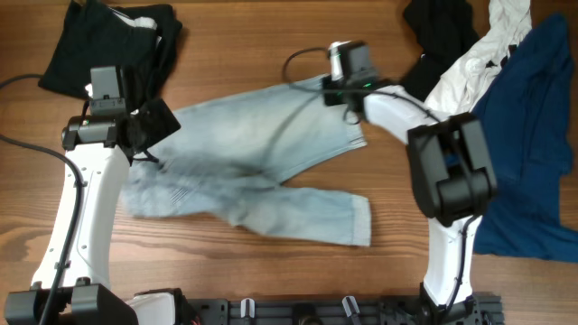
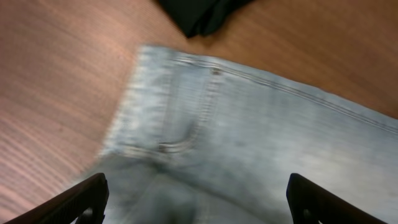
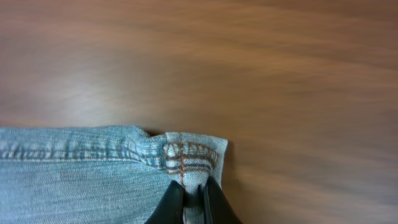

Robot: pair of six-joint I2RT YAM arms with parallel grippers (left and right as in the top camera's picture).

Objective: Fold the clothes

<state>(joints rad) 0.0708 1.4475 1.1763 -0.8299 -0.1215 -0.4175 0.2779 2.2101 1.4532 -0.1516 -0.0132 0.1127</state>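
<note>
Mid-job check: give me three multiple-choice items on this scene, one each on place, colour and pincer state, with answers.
1. Where does the deep-blue garment lie? A) right side B) far-left corner C) centre
2. What colour is the far-left garment? A) white B) black C) red
3. The right pincer is: A) open over bare wood B) shut on the shorts' hem C) shut on white cloth
Answers: 1 A, overhead shows it at the right edge; 2 B, it is plainly black; 3 B, its wrist view shows it pinching the hem corner.
</note>
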